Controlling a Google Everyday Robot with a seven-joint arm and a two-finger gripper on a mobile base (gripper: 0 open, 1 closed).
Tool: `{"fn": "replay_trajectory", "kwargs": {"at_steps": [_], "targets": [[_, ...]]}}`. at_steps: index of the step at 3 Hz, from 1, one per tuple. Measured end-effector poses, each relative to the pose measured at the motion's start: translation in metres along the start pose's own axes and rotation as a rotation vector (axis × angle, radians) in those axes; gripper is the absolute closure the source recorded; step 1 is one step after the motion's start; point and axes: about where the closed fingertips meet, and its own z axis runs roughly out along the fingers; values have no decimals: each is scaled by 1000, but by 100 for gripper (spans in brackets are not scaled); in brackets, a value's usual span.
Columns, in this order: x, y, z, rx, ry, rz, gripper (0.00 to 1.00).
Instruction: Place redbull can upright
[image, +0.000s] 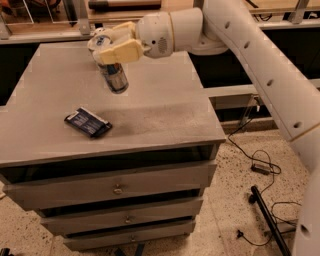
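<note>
My gripper (109, 46) is over the back middle of the grey cabinet top (165, 105), reaching in from the right. Its cream fingers (122, 51) are shut on the upper part of the redbull can (114, 76), a slim blue-and-silver can. The can hangs below the fingers, close to upright, with its lower end tilted slightly right and toward me. It looks a little above the surface, but I cannot tell whether it touches. Its top shows just left of the fingers.
A flat dark blue packet (87, 122) lies on the front left of the cabinet top. The white arm (260, 55) crosses the upper right. Drawers (117, 189) are below, cables (260, 167) lie on the floor at right. No red can shows.
</note>
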Motion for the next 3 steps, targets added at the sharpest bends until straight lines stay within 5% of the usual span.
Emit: {"fn": "replay_trajectory", "kwargs": {"at_steps": [1,3], "targets": [[15,15,-9,32,-59,61,99],[57,14,-59,135,-147,89,38]]}}
